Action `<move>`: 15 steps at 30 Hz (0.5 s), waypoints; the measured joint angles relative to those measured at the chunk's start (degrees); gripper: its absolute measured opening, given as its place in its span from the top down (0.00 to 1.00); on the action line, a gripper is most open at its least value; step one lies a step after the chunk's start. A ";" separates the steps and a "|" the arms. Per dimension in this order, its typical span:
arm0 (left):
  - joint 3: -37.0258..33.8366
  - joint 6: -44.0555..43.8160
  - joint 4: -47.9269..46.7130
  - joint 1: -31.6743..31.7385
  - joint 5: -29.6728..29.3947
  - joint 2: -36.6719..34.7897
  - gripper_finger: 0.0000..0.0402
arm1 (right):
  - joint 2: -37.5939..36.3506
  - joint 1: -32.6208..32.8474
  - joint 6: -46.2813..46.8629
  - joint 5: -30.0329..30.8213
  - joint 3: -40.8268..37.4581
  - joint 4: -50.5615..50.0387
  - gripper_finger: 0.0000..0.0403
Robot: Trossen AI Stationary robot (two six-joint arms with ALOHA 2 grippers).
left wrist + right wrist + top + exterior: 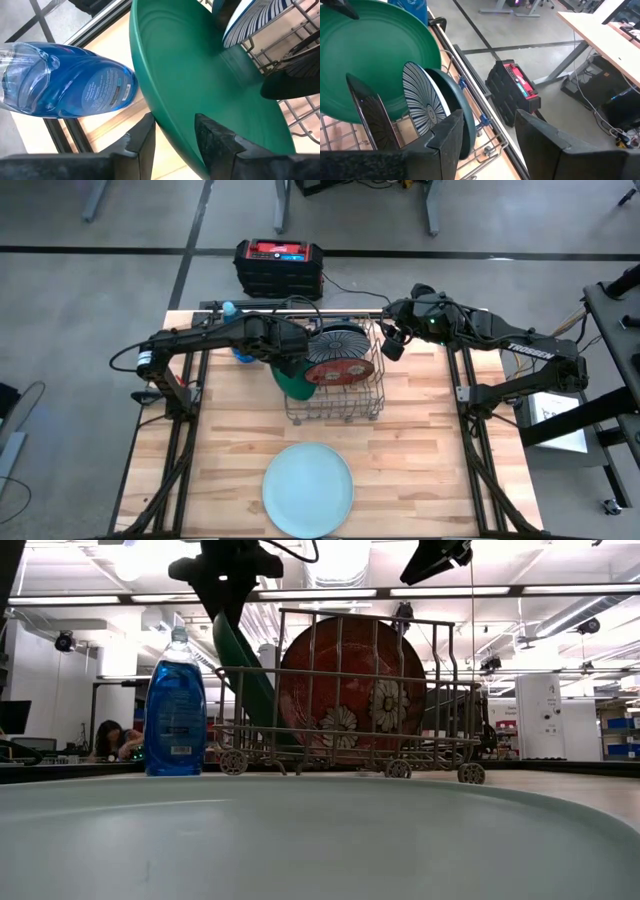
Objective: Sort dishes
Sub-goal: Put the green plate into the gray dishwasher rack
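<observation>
A large green plate (200, 75) stands on edge at the left end of the wire rack (345, 408), with my left gripper (175, 127) shut on its rim. In the low view the green plate (240, 665) leans. Whether its lower edge rests on the rack or the table is hidden. In the rack stand a red flowered plate (350, 690), a striped plate (422, 105) and a dark teal plate (460, 112). A pale plate (307, 488) lies flat near the table's near edge. My right gripper (487, 125) hovers open above the rack's far right corner, holding nothing. My left gripper pinches the green plate's upper rim (170, 137) between its two fingers. One finger (215, 137) lies on the plate's hollow face and the other (142, 137) is behind its back. The fingers come from above, slanting down. The plate stands steeply tilted below them.
A blue bottle (175, 705) stands just left of the green plate, close to my left gripper. A black and red box (279, 267) sits on the floor beyond the far edge. Bare wood shows left and right of the pale plate.
</observation>
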 joint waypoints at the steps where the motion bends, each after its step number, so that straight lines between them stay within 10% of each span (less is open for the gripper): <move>1: 0.00 0.00 0.02 0.00 0.00 0.00 0.70 | 0.00 0.00 0.00 0.00 0.00 0.00 0.58; 15: 0.03 0.86 0.26 -0.02 0.13 -0.33 0.70 | 0.00 -0.01 0.00 0.00 0.00 0.00 0.59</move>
